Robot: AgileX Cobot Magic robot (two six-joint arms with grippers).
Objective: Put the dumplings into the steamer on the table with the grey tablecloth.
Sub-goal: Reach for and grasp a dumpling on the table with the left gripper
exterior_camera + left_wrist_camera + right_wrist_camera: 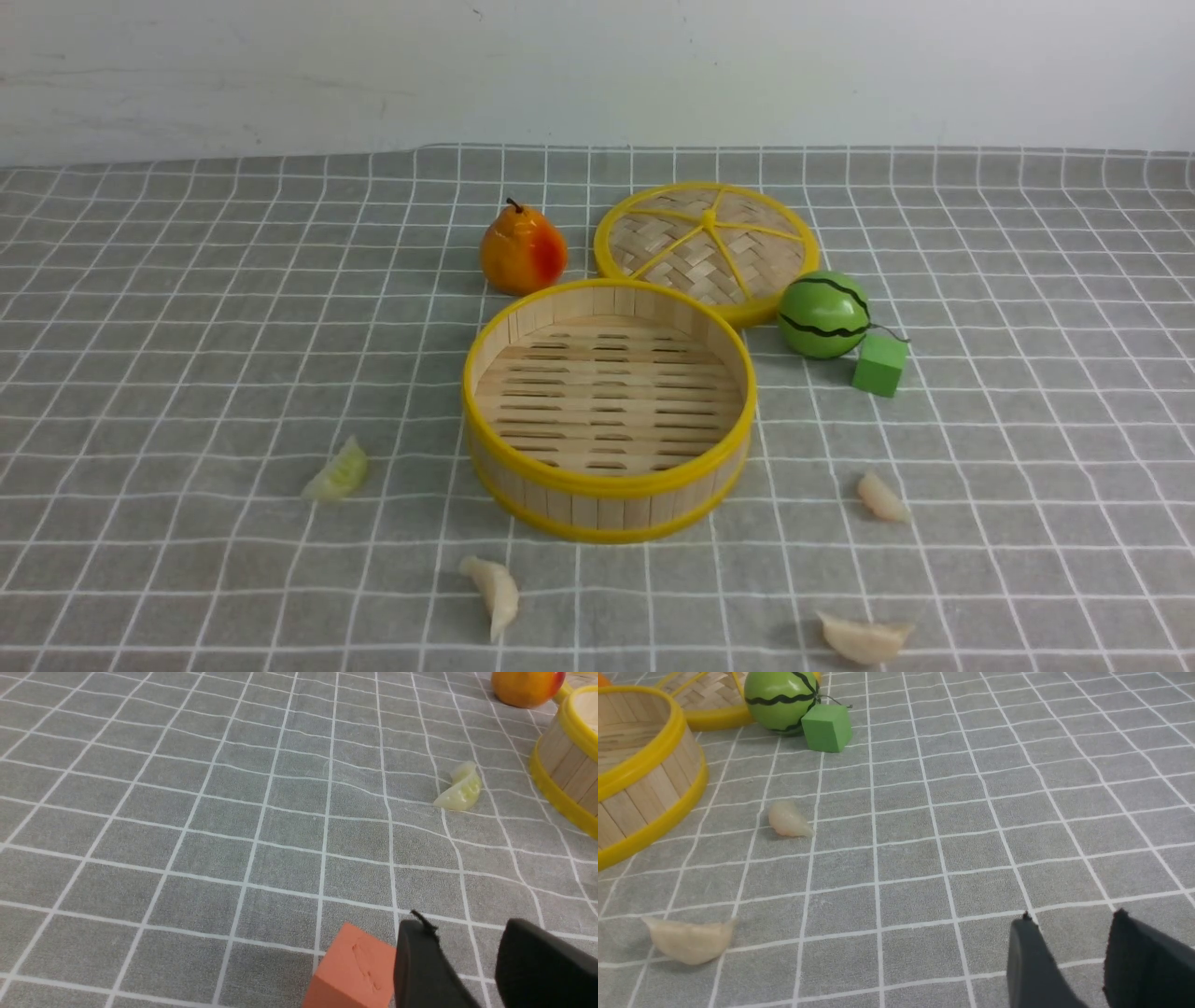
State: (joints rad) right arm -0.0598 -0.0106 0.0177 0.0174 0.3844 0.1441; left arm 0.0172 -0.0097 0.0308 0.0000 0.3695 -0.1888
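Neither arm shows in the front view; each is seen only through its own wrist camera. The left gripper (467,928) is held low and slanted over the cloth (187,812). Its two black fingers (420,961) are parted by a narrow gap with nothing between them. An orange cube (355,975) sits just beside one finger; whether they touch cannot be told. The right gripper (1073,921) has much the same pose over bare cloth, its fingers a little apart and empty.

The steamer (607,509) stands upright in the middle of the cloth with nothing in it. All four dumplings lie on the cloth outside it. The green dumpling (336,471) is at 8 o'clock from the steamer. One white dumpling (495,593) is at 7 o'clock, another at 4 o'clock and the last at 5 o'clock, nearest the camera.

Behind the steamer, a pear (523,250) stands at 11 o'clock and the lid (707,247) lies flat at 1 o'clock, close against the rim. A melon (824,315) sits at 2 o'clock, with a green cube (879,364) just beside it.
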